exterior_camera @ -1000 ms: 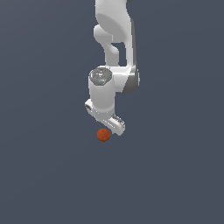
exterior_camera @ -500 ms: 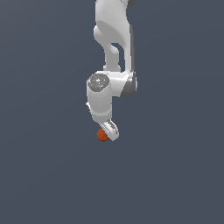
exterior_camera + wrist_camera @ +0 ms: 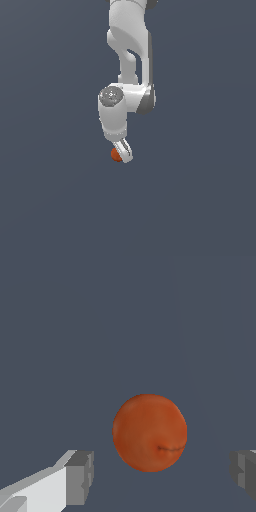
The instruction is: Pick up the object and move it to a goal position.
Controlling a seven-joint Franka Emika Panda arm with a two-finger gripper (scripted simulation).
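The object is a small reddish-orange ball [image 3: 116, 155] resting on the dark grey floor, partly covered by the white arm's hand in the exterior view. In the wrist view the ball [image 3: 149, 432] looks large and sits between the two grey fingertips [image 3: 80, 477], with a gap on each side. My gripper [image 3: 121, 154] is open and still above the ball, touching it on neither side as far as the wrist view shows. The goal position carries no visible mark in either view.
The white Panda arm [image 3: 129, 50] comes down from the top of the exterior view. A plain dark grey surface [image 3: 200, 200] fills everything else.
The hand has come down and shifted slightly toward the exterior view's left, from hovering above the ball to hovering closer above it. The ball has stayed where it was.
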